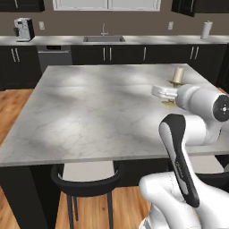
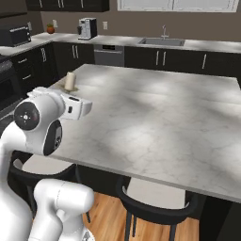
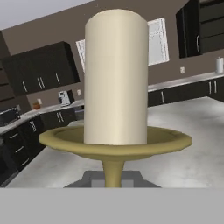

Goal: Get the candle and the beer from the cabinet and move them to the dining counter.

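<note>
The cream-white candle (image 1: 179, 74) (image 2: 70, 80) (image 3: 116, 78) stands upright on its brass holder, held in the air in front of me. My gripper (image 1: 166, 93) (image 2: 75, 104) (image 3: 113, 178) is level with the holder's thin stem and shut on it, just under the dish. The holder's foot peeks out below the hand. The beer is out of view. Black upper wall cabinets (image 3: 48, 65) hang on the far wall, and I cannot tell which is the task's cabinet.
Dark stools (image 1: 85, 179) (image 2: 155, 202) are tucked under the counter's near edge. Along the far wall runs a worktop with a sink (image 1: 103, 39), a coffee machine (image 1: 24, 28) and a paper towel roll (image 1: 206, 29). A dishwasher (image 1: 54, 56) sits below.
</note>
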Motion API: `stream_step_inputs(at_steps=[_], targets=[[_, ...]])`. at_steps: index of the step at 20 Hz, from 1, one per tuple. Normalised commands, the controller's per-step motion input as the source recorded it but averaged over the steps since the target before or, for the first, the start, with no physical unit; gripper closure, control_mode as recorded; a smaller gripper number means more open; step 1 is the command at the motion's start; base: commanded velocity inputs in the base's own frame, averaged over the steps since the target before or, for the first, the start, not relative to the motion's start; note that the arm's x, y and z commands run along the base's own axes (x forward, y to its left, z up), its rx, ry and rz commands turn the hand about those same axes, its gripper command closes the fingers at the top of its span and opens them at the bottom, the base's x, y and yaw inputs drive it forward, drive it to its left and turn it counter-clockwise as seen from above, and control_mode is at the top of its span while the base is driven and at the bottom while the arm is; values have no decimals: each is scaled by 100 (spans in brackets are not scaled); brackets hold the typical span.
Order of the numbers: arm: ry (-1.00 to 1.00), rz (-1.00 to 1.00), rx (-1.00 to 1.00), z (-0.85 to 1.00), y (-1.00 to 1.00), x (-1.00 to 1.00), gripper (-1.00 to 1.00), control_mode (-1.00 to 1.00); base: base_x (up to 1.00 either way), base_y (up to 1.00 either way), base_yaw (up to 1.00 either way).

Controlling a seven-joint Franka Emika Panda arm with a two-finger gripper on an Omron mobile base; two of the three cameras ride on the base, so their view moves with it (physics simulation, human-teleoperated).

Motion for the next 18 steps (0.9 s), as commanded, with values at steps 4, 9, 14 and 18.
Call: stream_step_inputs(at_steps=[4, 9, 14, 18], targets=[[27, 25, 1, -12, -20, 11, 100, -100, 0, 0, 0], [22, 31, 0, -15, -12, 21, 100, -100, 0, 0, 0], [18, 38, 0, -24, -6, 25, 100, -100, 0, 0, 0], [4, 42, 3, -38, 0, 15, 100, -100, 0, 0, 0]])
